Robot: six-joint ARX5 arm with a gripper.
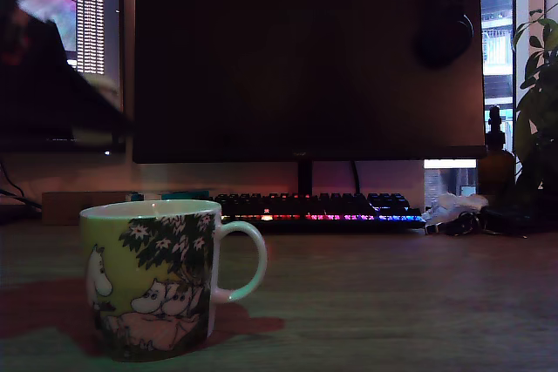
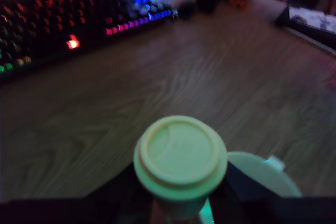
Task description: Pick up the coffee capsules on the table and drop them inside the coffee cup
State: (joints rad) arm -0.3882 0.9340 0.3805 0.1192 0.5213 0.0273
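In the wrist view a pale cream coffee capsule [image 2: 180,157] fills the near middle, flat rim facing the camera. My gripper [image 2: 181,195] is shut on it, with a dark finger on each side. Just beside and below it, the white rim of the coffee cup [image 2: 262,174] peeks out. In the exterior view, the yellow-green coffee cup [image 1: 153,280] with white cartoon figures stands upright on the brown table [image 1: 392,302] at the lower left, handle towards the exterior view's right. The gripper itself shows there as a dark blurred shape [image 1: 52,76] at the upper left.
A backlit keyboard [image 1: 314,206] lies behind the cup under a large dark monitor [image 1: 305,58]. A second lit screen [image 1: 87,6] is at the far left. A brown bottle [image 1: 495,163], a plant [image 1: 536,111] and crumpled white material [image 1: 449,208] sit at the right.
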